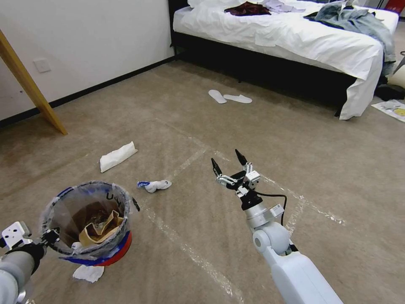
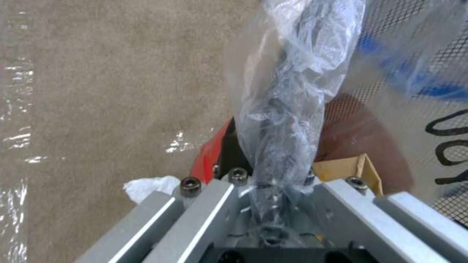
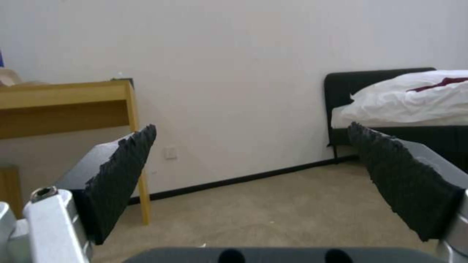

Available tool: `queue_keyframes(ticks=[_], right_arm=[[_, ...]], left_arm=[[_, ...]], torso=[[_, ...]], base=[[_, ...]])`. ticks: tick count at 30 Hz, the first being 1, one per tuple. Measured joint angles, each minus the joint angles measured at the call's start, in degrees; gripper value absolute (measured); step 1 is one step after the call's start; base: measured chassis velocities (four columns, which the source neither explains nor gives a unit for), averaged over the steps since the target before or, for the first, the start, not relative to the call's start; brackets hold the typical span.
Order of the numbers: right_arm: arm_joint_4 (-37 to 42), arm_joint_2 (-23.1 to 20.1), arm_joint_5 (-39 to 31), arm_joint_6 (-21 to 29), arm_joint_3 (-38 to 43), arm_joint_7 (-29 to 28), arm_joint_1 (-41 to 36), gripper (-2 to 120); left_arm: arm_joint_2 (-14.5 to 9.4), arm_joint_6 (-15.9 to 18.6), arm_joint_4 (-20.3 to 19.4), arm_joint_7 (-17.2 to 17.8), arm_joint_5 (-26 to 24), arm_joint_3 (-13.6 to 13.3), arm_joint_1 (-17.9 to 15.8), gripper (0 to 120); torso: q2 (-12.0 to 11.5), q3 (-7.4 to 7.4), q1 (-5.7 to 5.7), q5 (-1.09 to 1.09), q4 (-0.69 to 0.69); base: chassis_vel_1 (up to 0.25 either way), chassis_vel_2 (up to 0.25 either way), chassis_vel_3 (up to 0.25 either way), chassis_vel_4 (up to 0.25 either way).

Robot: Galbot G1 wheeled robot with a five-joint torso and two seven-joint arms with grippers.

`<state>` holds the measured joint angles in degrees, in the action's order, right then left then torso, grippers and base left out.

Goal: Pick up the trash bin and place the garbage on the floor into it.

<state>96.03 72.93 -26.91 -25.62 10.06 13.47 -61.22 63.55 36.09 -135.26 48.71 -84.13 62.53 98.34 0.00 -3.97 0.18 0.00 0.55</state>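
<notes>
Two grippers are at work here, so take them from the jaws outward. Your left gripper (image 1: pixel 49 237) has its jaws clamped on the bag-covered rim of the trash bin (image 1: pixel 90 230); the left wrist view shows the crinkled clear plastic bag (image 2: pixel 287 91) pinched between the metal fingers, with the red wall just beyond. The bin hangs tilted toward you at the near left of the floor (image 1: pixel 329 169), apparently lifted clear of the carpet. Your right gripper (image 1: pixel 230 164) stands with its jaws spread wide and nothing between them, raised over the middle of the floor beside the tape lines (image 1: pixel 190 249).

On progress: the pick-up looks done, and a torn brown paper bag (image 1: pixel 99 230) already sits inside the bin. Judging from the head view, at least three pieces are left: a flat white tissue (image 1: pixel 118 156) beyond the bin, a crumpled white-and-blue scrap (image 1: pixel 154 185) between the bin and your right gripper, and a white wad (image 1: pixel 88 273) just under the bin.

The head view gives you that whole layout. The left wrist view adds the grip itself and the white wad (image 2: pixel 148 186) close by the bin's base. The right wrist view looks level across the room at a wooden desk (image 3: pixel 68 106), the wall and a bed (image 3: pixel 404 102), so it confirms the spread black pads (image 3: pixel 122 171) but gives you no litter.
</notes>
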Motion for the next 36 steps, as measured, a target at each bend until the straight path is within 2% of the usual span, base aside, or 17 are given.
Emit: queue_keyframes(ticks=[19,31,36], right_arm=[[-0.7,0.4,0.4,-0.2,-0.3,0.4,0.3,100],[-1.1,0.3,0.5,-0.7,-0.2,1.1,0.3,100],[-1.3,0.1,0.5,-0.9,-0.1,1.1,0.3,100]], left_arm=[[-0.2,-0.2,0.1,0.0,0.1,-0.3,-0.5,0],[-1.0,1.1,-0.1,0.0,-1.1,2.3,0.5,0],[-1.8,2.4,-0.5,0.5,-3.8,4.6,1.1,0]], torso=[[0.0,0.00,0.00,0.00,0.00],[0.0,0.00,0.00,0.00,0.00],[0.0,0.00,0.00,0.00,0.00]], base=[[-0.043,0.047,0.049,-0.051],[-0.078,0.072,0.083,-0.081],[-0.107,0.111,0.097,-0.091]])
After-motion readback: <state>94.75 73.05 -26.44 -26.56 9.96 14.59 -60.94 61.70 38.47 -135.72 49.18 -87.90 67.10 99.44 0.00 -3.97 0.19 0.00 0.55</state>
